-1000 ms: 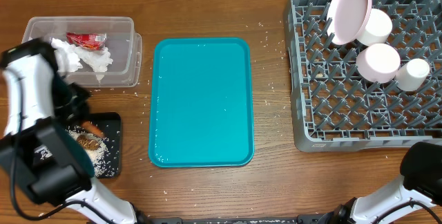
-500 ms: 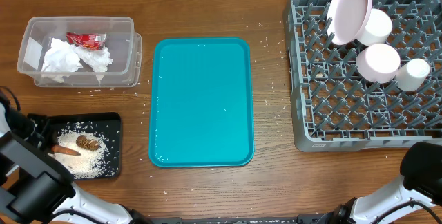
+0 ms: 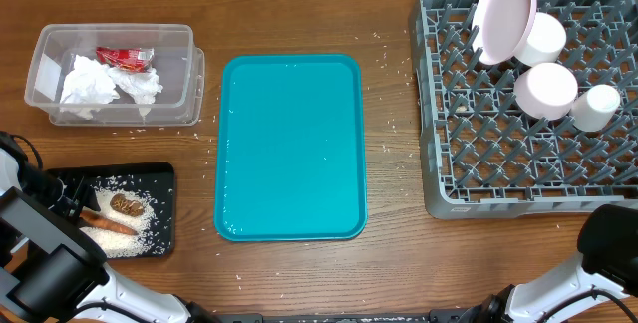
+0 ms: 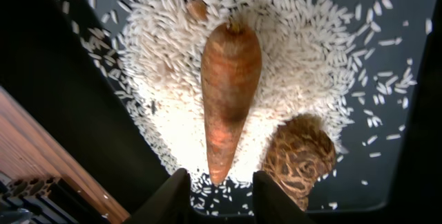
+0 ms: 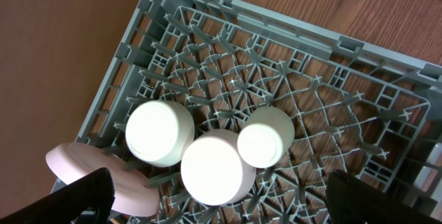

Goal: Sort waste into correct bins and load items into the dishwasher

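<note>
At the far left of the wooden worktop (image 3: 399, 263), the clear plastic tub (image 3: 40, 64) holds the crumpled white napkin (image 3: 100, 82) and the small red wrapper (image 3: 125, 58). Below it, near the front edge, is the shallow black tray (image 3: 164, 178). Inside this tray is a heap of loose white rice (image 3: 135, 238). The orange carrot stick (image 4: 230, 92) lies flat on the rice, and the brown patterned mushroom (image 4: 298, 156) lies just beside it.

The left claw (image 4: 221, 186) hangs low over this tray. Its jaws are only a little apart. The thin tip of the carrot stick comes between the two fingertips, but a gap shows on each side, so the claw grips nothing.

In the middle of the worktop is the teal serving tray (image 3: 289, 144), with nothing on it. A few rice grains are scattered on the wood around it.

At the right stands the big grey dish rack (image 3: 518, 154). The large plate (image 3: 503, 14) leans on its edge among the pegs at the back. Next to it are three white dishes turned upside down: a round dish (image 3: 543, 36) touching the plate, a bowl (image 3: 545, 89) and a small cup (image 3: 596, 106).

The right claw (image 5: 221, 182) is above the rack, its jaws spread wide and holding nothing.
</note>
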Robot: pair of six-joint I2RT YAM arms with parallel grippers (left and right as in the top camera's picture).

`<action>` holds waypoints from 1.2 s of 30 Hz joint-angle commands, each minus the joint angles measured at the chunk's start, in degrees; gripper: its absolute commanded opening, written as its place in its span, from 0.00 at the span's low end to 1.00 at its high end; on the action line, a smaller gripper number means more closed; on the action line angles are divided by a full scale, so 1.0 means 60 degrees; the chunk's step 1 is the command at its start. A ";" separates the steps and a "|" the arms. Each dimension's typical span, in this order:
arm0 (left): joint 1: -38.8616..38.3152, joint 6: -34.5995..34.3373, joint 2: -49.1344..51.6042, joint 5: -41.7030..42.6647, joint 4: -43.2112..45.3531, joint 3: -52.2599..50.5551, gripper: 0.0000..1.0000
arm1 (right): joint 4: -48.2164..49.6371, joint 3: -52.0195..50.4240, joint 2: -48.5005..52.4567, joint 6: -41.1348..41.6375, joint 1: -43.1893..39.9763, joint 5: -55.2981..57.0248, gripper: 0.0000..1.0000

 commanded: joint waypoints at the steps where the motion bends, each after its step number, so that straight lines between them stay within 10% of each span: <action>1: -0.0069 0.0594 -0.0091 0.0885 -0.0135 0.0047 0.30 | 0.0062 -0.0004 -0.0259 0.0036 0.0000 0.0095 1.00; 13: -0.0131 0.3013 -0.3067 0.3493 -0.1297 0.0047 0.30 | 0.0062 -0.0004 -0.0259 0.0036 0.0000 0.0095 1.00; 21: -0.0714 0.3665 -0.7042 0.3832 -0.2073 -0.1115 0.59 | 0.0062 -0.0004 -0.0259 0.0040 0.0000 0.0098 1.00; 27: -0.0976 0.4386 -1.0422 0.5078 -0.1596 -0.3708 1.00 | 0.0062 -0.0004 -0.0259 0.0040 0.0000 0.0098 1.00; 36: -0.0976 0.3599 -1.2677 0.4856 -0.1384 -0.5005 1.00 | 0.0062 -0.0004 -0.0259 0.0040 0.0000 0.0095 1.00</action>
